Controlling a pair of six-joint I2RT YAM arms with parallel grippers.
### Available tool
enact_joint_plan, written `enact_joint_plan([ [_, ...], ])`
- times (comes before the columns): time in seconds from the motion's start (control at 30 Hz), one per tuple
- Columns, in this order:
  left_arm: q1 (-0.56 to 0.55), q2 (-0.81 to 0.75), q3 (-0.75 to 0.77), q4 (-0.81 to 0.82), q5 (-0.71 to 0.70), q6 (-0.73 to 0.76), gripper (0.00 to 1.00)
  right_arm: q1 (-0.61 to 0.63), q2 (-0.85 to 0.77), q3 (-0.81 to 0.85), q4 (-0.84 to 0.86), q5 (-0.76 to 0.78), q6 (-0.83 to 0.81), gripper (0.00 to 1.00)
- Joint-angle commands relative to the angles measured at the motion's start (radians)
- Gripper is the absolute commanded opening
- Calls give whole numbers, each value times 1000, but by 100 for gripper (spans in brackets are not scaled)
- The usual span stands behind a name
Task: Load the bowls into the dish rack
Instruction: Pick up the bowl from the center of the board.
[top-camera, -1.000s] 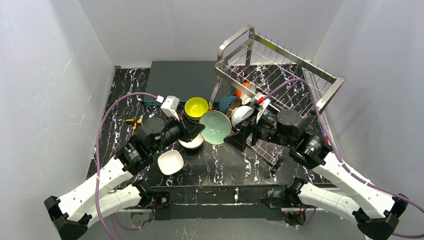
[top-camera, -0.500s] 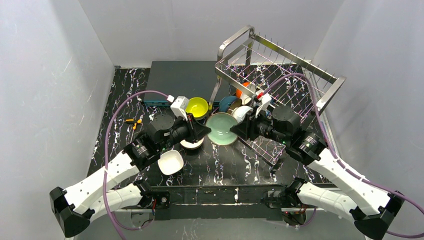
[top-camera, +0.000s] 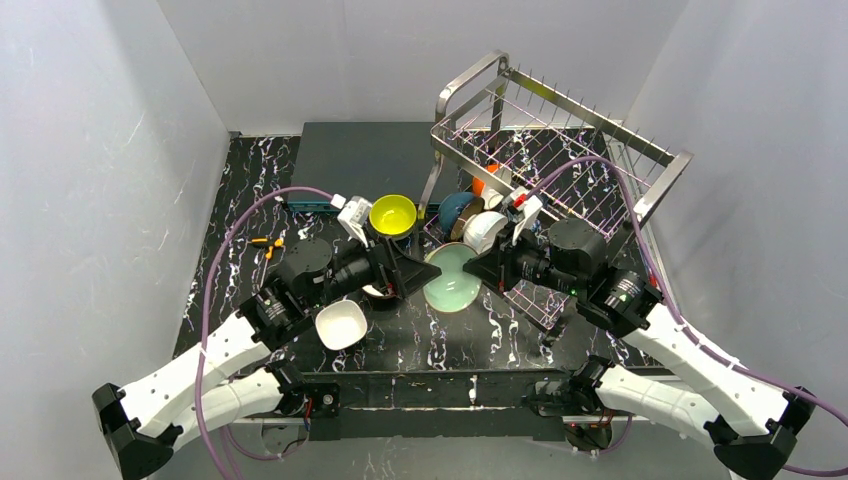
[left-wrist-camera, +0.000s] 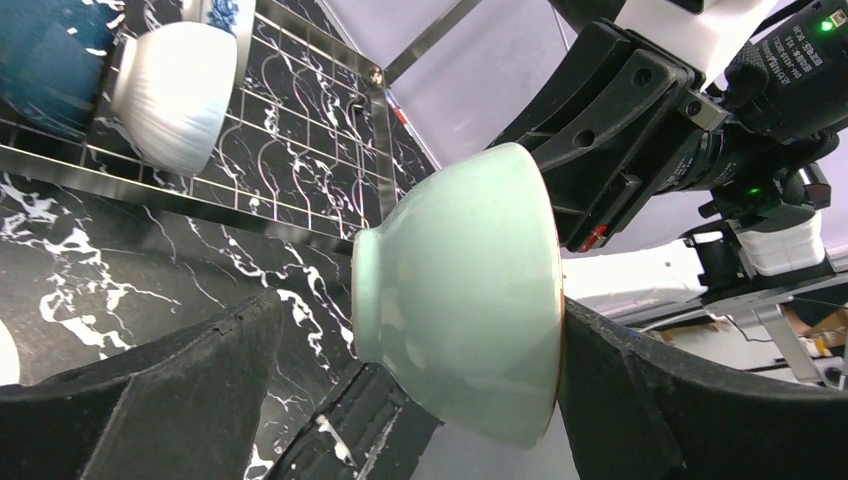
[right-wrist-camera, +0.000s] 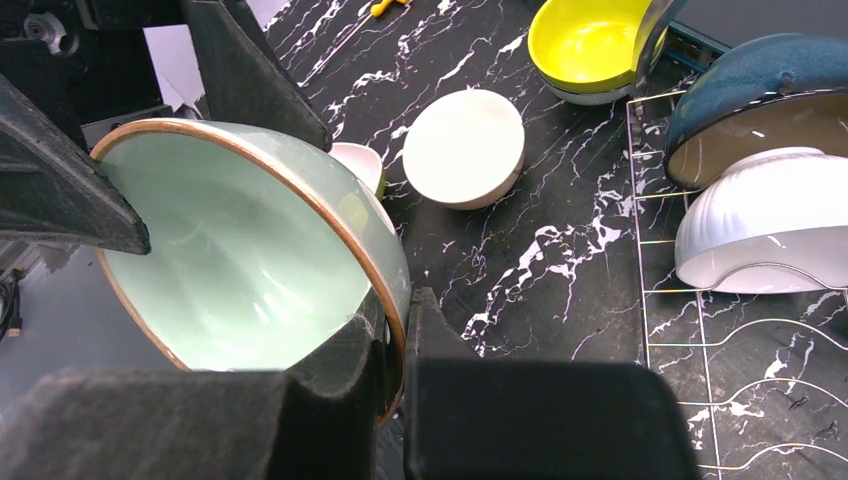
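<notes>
A pale green bowl (top-camera: 452, 278) hangs on edge above the table between both arms. My right gripper (top-camera: 471, 272) is shut on its brown-edged rim (right-wrist-camera: 400, 330), one finger inside and one outside. My left gripper (top-camera: 412, 275) stands wide open around the bowl (left-wrist-camera: 460, 300), its fingers (left-wrist-camera: 150, 400) apart from the wall. The steel dish rack (top-camera: 560, 130) stands at the back right. On its lower tier rest a white ribbed bowl (right-wrist-camera: 770, 235), a dark blue bowl (right-wrist-camera: 760, 90) and an orange bowl (top-camera: 485, 180).
A yellow-green bowl (top-camera: 392, 213) sits left of the rack, and a white bowl (top-camera: 341, 323) lies near my left arm. Another small bowl (right-wrist-camera: 358, 160) sits under my left gripper. A flat dark grey box (top-camera: 360, 155) lies at the back, and a small orange tool (top-camera: 265, 243) at the left.
My left gripper has opened and let go of the pale green bowl. My right gripper has shut on its rim. The bowl has shifted slightly toward the near edge.
</notes>
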Motion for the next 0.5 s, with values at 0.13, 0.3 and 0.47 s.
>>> enact_joint_plan([
  [0.13,12,18,-28,47,198,-35,98,2,-58,-2,134,-101,-21,1],
  [0.3,14,4,-50,122,288,-50,98,2,-77,-8,149,-135,-40,1],
  [0.47,14,55,-41,163,376,-83,98,2,-89,-21,198,-171,-38,1],
])
